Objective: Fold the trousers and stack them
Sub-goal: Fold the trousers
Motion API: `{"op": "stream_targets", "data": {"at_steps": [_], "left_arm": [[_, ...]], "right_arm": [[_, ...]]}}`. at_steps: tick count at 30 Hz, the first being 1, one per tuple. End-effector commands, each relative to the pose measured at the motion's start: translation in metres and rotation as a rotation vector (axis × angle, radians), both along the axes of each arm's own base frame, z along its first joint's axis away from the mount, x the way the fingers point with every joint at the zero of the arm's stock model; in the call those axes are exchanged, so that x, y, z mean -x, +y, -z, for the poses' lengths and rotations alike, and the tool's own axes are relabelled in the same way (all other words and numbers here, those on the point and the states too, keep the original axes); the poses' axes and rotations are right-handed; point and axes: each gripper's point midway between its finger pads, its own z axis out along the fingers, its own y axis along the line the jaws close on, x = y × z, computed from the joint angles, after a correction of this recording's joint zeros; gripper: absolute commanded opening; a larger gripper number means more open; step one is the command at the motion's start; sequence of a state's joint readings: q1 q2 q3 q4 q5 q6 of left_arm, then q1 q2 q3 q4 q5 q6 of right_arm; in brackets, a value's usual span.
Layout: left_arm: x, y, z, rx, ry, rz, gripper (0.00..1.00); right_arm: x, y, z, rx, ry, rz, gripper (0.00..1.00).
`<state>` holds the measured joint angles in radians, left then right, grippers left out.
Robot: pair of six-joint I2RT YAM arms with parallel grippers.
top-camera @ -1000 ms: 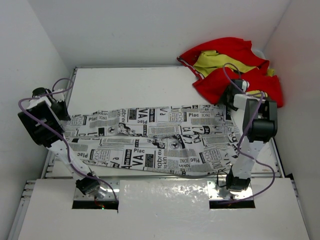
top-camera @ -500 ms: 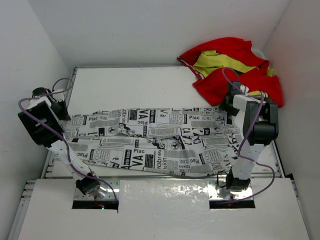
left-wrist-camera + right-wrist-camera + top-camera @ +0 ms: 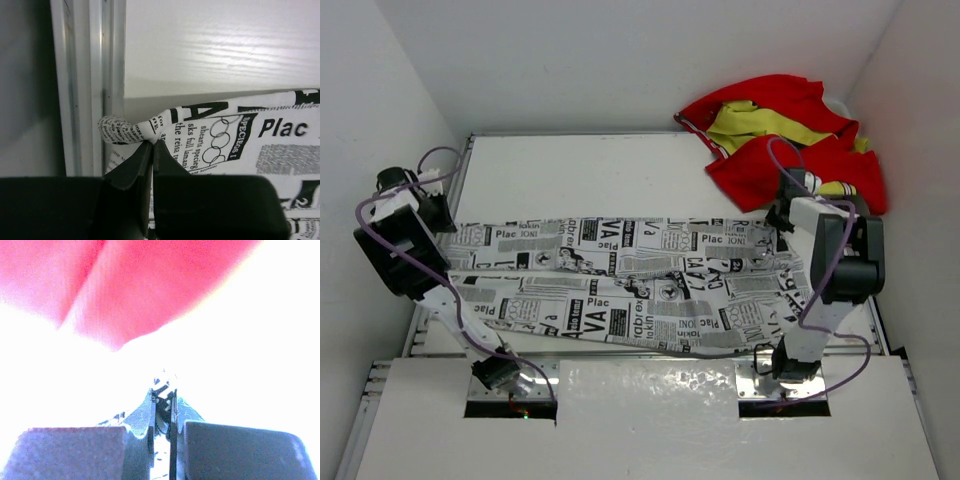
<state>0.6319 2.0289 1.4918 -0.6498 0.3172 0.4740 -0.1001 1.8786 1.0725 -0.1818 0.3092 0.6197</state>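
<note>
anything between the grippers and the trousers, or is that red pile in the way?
Nothing between them. The left gripper is shut on the far left corner of the trousers, the right gripper on their far right corner. The red and yellow garment lies just beyond the right gripper, not between it and the cloth.

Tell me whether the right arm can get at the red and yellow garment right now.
Probably yes for reach: the red and yellow garment lies just beyond the right gripper, nothing between. But that gripper is shut on the trousers, so it must release first.
</note>
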Motion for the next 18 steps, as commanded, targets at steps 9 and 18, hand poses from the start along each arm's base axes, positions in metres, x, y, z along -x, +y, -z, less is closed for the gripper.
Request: {"op": "stream_targets", "data": {"at_steps": [9, 18], "left_arm": [[-0.058, 0.008, -0.118, -0.069, -0.349, 0.058, 0.00], [-0.070, -0.006, -0.201, -0.106, -0.527, 0.167, 0.00]], "right_arm": [[-0.007, -0.040, -0.145, 0.055, -0.465, 0.021, 0.00], [-0.023, -0.074, -0.226, 0.051, -0.766, 0.033, 0.00]]}}
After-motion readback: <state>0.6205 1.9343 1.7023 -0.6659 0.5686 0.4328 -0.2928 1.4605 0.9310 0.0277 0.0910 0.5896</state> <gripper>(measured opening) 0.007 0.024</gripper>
